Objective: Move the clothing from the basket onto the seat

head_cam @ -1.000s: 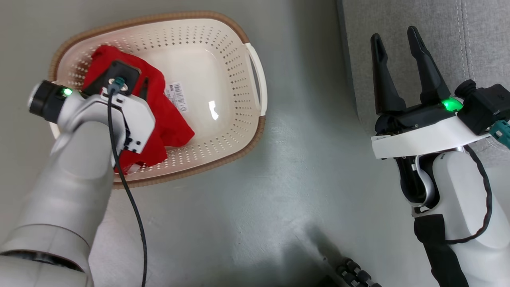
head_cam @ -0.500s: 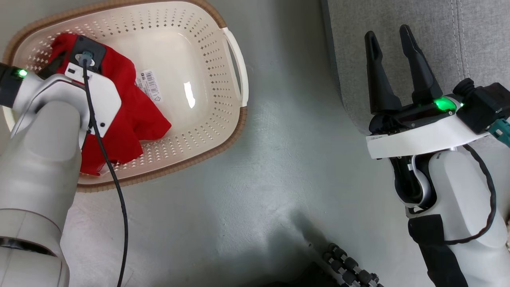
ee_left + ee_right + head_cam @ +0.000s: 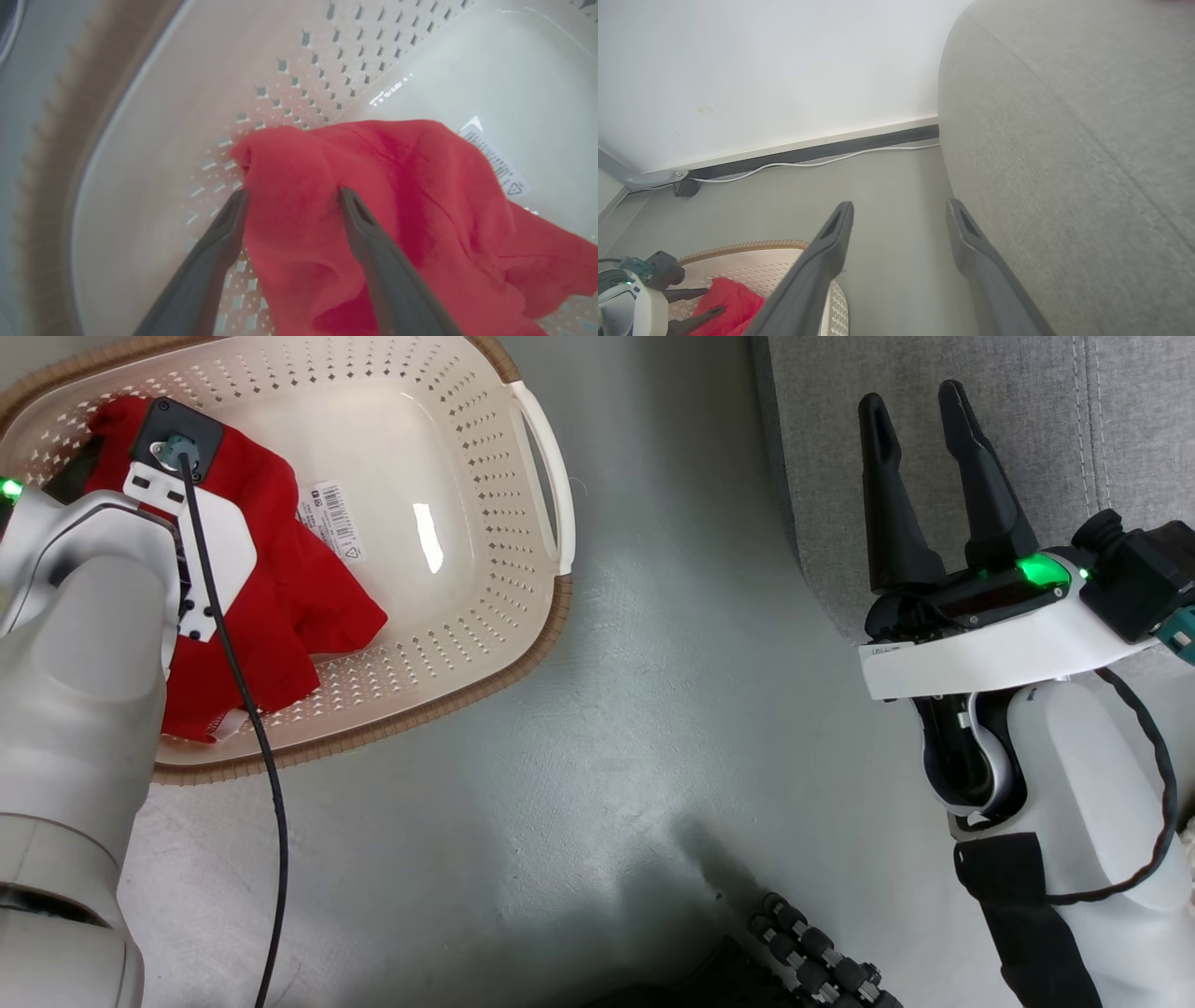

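Clothing [image 3: 280, 579] sits in the basket [image 3: 467, 653], bunched at the left-arm end, beside the barcode sticker [image 3: 331, 518]. On head cam my left forearm [image 3: 84, 644] blocks the fingers. Left wrist cam shows the left gripper [image 3: 293, 193] with jaws apart, straddling a fold, not clamped. Right gripper [image 3: 910, 397] has jaws apart, empty, over the seat [image 3: 822, 457] edge. Right wrist cam adds the wall [image 3: 761, 70] and a white cable [image 3: 808, 163] along the skirting.

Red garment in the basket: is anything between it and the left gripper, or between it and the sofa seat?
Nothing visible blocks either. The open left gripper straddles a fold of the red garment. Toward the grey sofa cushion, the garment must clear the basket's wall and cross bare floor.
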`<state>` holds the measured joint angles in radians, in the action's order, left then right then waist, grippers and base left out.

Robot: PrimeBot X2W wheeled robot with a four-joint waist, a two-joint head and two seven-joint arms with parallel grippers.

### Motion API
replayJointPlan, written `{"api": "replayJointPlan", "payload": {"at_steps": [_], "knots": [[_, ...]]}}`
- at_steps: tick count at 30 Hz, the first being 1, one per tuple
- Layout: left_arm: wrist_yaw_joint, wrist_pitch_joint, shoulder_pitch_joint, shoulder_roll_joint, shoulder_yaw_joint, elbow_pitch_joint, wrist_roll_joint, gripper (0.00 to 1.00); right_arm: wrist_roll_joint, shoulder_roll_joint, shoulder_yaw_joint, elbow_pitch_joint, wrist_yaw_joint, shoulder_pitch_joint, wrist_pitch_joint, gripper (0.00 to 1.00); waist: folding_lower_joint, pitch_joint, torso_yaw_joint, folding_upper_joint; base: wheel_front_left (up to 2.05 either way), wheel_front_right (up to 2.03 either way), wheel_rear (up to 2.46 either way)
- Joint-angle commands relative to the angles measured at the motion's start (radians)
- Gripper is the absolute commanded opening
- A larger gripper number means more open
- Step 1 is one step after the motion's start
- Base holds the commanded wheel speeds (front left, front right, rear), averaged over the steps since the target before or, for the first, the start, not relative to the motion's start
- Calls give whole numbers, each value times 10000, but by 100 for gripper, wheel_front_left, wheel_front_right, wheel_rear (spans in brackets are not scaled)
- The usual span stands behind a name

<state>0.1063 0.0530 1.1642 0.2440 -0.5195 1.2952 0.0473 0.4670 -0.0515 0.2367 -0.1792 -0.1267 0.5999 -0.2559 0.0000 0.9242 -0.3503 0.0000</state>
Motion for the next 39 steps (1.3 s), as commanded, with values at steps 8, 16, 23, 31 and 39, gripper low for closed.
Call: {"api": "replayJointPlan", "payload": {"at_steps": [8, 16, 23, 31, 39], "knots": [[-119, 185, 246, 541, 23, -76, -12, 100, 187, 12, 152, 296, -40, -193, -59, 100, 0, 191, -80, 0, 0, 0, 0], [-484, 90, 192, 627, 106, -65, -372, 100, 269, 12, 112, 305, -40, -85, -59, 100, 0, 348, -154, 0, 0, 0, 0], [-747, -219, 82, 584, 51, -59, -563, 0, 210, 12, -27, 215, -40, -16, -59, 100, 0, 191, -84, 0, 0, 0, 0], [-1160, -1008, -373, 311, -164, -54, -689, 0, 76, 12, -234, -7, -40, -89, -59, 100, 0, -512, 70, 0, 0, 0, 0], [-1290, -1960, -898, -480, -275, -51, -941, 0, -440, 12, -402, -332, -40, -404, -59, 100, 0, -1679, 380, 0, 0, 0, 0]]}}
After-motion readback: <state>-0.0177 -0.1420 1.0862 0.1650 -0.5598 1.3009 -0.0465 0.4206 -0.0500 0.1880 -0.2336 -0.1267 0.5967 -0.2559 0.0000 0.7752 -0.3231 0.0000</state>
